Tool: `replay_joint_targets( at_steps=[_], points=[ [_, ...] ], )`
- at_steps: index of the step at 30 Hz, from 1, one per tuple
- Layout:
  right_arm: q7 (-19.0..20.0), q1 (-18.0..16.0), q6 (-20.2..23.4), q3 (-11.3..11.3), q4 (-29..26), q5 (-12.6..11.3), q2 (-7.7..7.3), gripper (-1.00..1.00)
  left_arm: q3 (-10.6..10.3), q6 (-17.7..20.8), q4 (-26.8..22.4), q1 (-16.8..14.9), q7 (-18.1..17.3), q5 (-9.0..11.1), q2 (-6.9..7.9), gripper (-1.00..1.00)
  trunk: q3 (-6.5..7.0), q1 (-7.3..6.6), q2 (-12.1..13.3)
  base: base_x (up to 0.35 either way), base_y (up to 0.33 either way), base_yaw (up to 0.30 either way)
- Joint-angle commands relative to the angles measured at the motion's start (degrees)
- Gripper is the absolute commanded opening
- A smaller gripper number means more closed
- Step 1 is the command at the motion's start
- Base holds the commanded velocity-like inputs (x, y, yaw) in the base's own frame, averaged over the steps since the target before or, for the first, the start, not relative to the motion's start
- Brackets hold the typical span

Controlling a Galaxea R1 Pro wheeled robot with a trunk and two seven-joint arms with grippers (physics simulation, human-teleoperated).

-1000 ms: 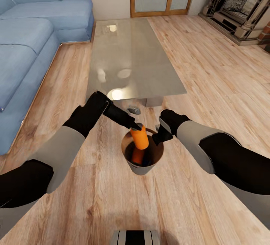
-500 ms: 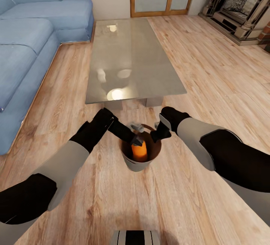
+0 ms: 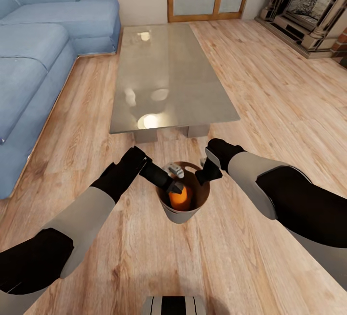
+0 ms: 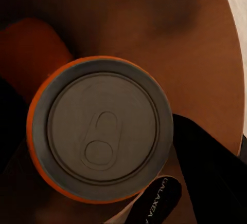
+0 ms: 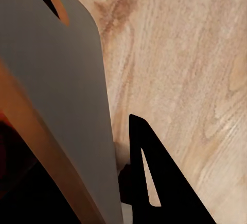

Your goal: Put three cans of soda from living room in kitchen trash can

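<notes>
Head view: the trash can (image 3: pixel 184 211) hangs above the wood floor (image 3: pixel 270 93) just before the glass coffee table (image 3: pixel 166 76), blue sofa (image 3: pixel 43 49) well apart. Two soda cans show inside; the left gripper (image 3: pixel 174 187) clasps one can (image 3: pixel 181 198) there. The right gripper (image 3: pixel 205 174) pinches the bin's rim.

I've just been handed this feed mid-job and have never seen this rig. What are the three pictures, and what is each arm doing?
The large picture comes from the robot's head, looking down over both arms in a living room with a blue sofa and a glass coffee table. Above the wood floor hangs the trash can. The left gripper reaches into it, right at an orange soda can; whether it is gripping is hard to tell. The left wrist camera looks down on that can's grey top. The right gripper is at the bin's rim; its wrist camera shows one finger outside the grey wall.
</notes>
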Motion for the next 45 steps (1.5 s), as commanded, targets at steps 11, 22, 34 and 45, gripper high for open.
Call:
replay_joint_targets(
  at_steps=[11,22,34,45],
  points=[
    [0.2,0.1,0.2,-2.7,-1.6,-2.3,0.03,-1.00,0.0,-0.8,0.1,0.1,1.3,0.1,0.06,1.00,0.00,0.00,0.0,0.000,0.000,0.000],
    [0.2,0.2,0.2,-2.8,-1.6,-2.2,0.03,-1.00,0.7,-0.7,-14.1,1.5,-10.0,0.9,6.00,1.00,0.00,0.00,0.0,0.000,0.000,0.000],
    [0.2,0.4,0.2,-2.9,-1.6,-2.0,-0.26,-1.00,24.1,-1.0,-22.9,2.4,-22.2,3.5,22.11,1.00,0.00,0.00,0.0,0.000,0.000,0.000],
    [0.3,1.4,0.2,-2.8,-1.4,-2.0,-9.01,-1.00,37.3,-17.0,-20.5,18.7,-4.8,4.7,19.79,1.00,0.00,0.00,0.0,0.000,0.000,0.000]
  ],
)
